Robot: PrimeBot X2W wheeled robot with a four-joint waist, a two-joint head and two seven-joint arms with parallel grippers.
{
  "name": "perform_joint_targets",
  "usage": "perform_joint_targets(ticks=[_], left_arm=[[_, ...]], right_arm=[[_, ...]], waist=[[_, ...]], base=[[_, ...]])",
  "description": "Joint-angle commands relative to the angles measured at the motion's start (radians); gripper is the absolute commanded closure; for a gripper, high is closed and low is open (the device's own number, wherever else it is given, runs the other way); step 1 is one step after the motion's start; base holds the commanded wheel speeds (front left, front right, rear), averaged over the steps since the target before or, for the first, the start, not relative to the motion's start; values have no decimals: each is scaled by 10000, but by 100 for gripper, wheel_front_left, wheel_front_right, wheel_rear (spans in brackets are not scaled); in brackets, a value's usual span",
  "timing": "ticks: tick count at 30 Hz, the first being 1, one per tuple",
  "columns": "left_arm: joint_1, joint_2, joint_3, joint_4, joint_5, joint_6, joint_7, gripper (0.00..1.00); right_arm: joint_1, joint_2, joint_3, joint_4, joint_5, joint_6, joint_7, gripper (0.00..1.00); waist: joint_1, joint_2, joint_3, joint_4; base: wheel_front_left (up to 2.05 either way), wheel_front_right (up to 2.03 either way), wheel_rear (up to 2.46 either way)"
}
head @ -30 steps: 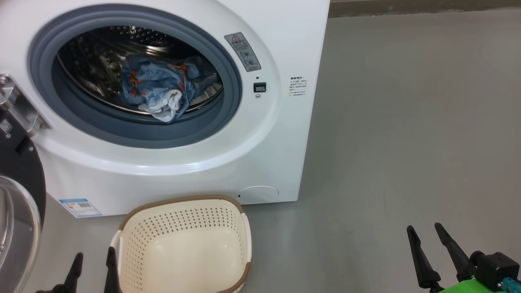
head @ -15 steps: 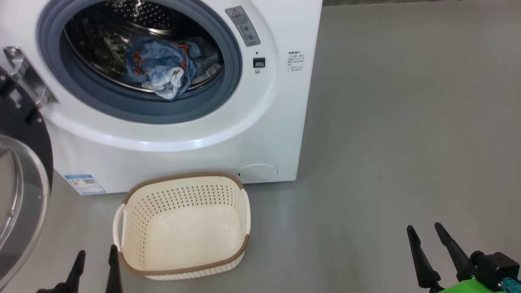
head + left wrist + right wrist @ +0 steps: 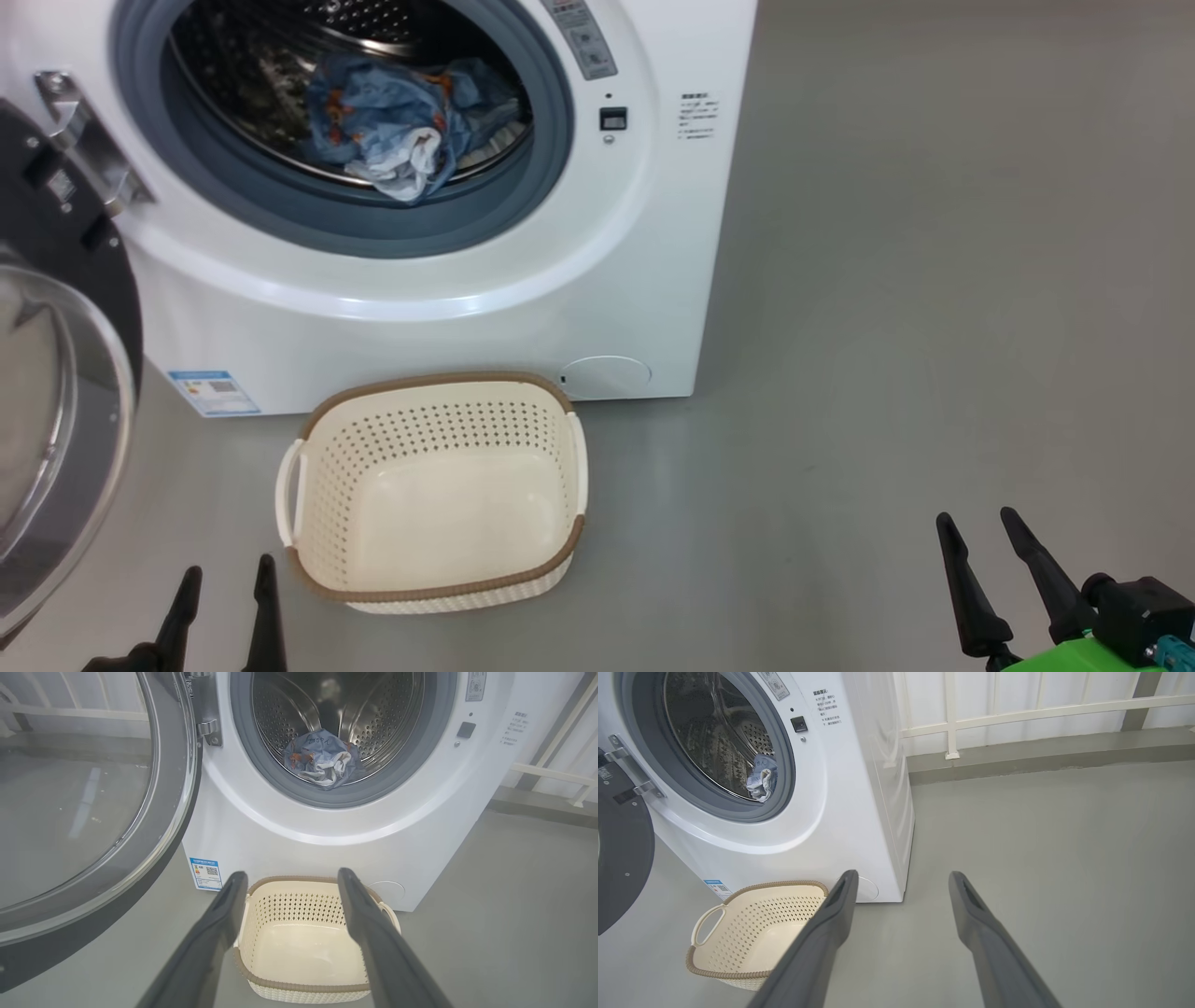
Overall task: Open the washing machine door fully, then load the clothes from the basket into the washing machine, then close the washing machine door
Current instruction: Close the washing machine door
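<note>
The white washing machine (image 3: pixel 448 280) stands with its round door (image 3: pixel 56 392) swung open to the left. Light-blue clothes (image 3: pixel 401 117) with white parts lie inside the steel drum, also seen as clothes (image 3: pixel 322 758) and clothes (image 3: pixel 762 781). The cream basket (image 3: pixel 308 485) sits on the floor in front of the machine, with nothing in it. My left gripper (image 3: pixel 229 583) is open at the lower left, just left of the basket's near corner. Far to the right, my right gripper (image 3: pixel 980 527) is open over bare floor. In the left wrist view, the left gripper (image 3: pixel 292 877) frames the basket (image 3: pixel 261 952).
Grey floor (image 3: pixel 934 280) stretches wide to the right of the machine. A low kerb and white railing (image 3: pixel 1041 714) run behind it. The open door (image 3: pixel 93 812) juts out on the left side, close beside the left arm.
I have rolled back from the machine, so machine and basket sit differently in the picture and the whole basket shows. Both grippers stay open in the same places in the picture.
</note>
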Motion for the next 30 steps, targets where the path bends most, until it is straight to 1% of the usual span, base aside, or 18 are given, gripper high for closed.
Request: perform_joint_targets(ticks=[1, 7, 18, 19, 30], left_arm=[[-297, 118, 308, -298, -145, 47, -65, 0], [-305, 118, 407, -408, -391, 199, -65, 0], [-66, 118, 281, -583, -853, 568, -65, 0], [-66, 118, 281, -583, -853, 568, -65, 0], [234, 118, 169, -660, -1008, 800, -65, 0]], right_arm=[[-168, -98, 184, -287, -142, 16, -49, 0], [-272, -116, 374, -314, -174, 16, -49, 0], [-765, -419, 1110, -140, -126, 16, -49, 0], [-765, -419, 1110, -140, -126, 16, -49, 0], [-1062, -534, 1715, 20, -56, 16, -49, 0]], waist=[[0, 0, 14, 197], [0, 0, 56, 886], [0, 0, 28, 2757], [0, 0, 28, 2757], [0, 0, -134, 4567]], base=[[0, 0, 0], [0, 0, 0], [0, 0, 0], [0, 0, 0], [0, 0, 0]])
